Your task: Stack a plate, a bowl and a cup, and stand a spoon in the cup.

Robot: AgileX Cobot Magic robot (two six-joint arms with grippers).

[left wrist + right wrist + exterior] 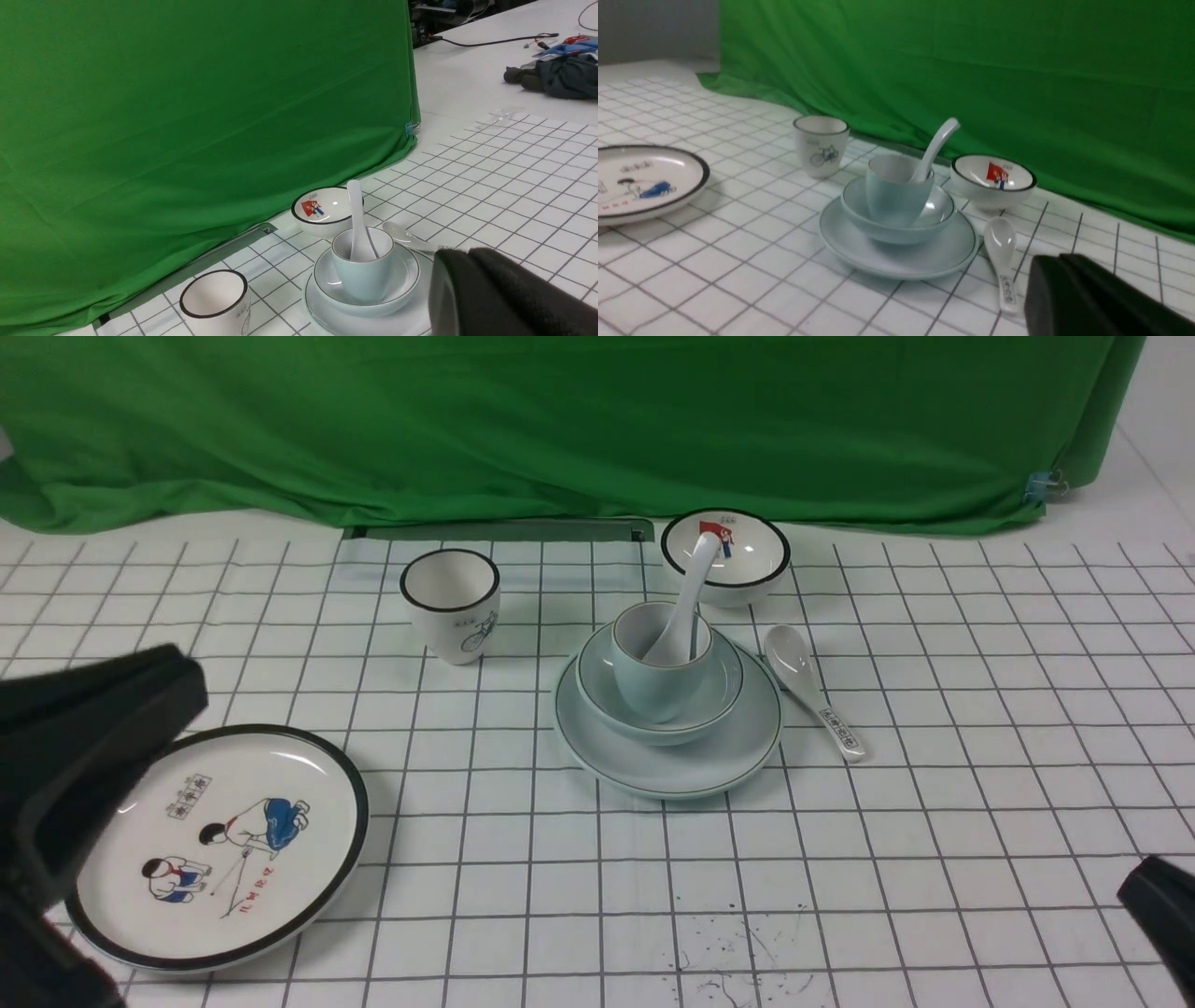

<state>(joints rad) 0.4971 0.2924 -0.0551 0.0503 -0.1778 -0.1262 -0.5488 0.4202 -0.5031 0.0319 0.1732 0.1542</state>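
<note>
The stack – plate [668, 761], bowl [659, 689], cup [659, 663], spoon [686, 597] – sat mid-frame, well apart from both closed, empty grippers – left [93, 728], right [1162, 905].

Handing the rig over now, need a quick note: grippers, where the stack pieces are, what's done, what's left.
Left gripper: shut, empty, pulled back near the cartoon plate.
Right gripper: shut, empty, raised at the near right corner of the table.
Plate: on the table, centre.
Bowl: sitting on the plate.
Cup: upright in the bowl.
Spoon: standing in the cup, handle leaning on the rim toward the backdrop.
Done: all three stacked, spoon in.
Left: nothing visible; park the arms. The bicycle cup, picture bowl and printed spoon stay out.
</note>
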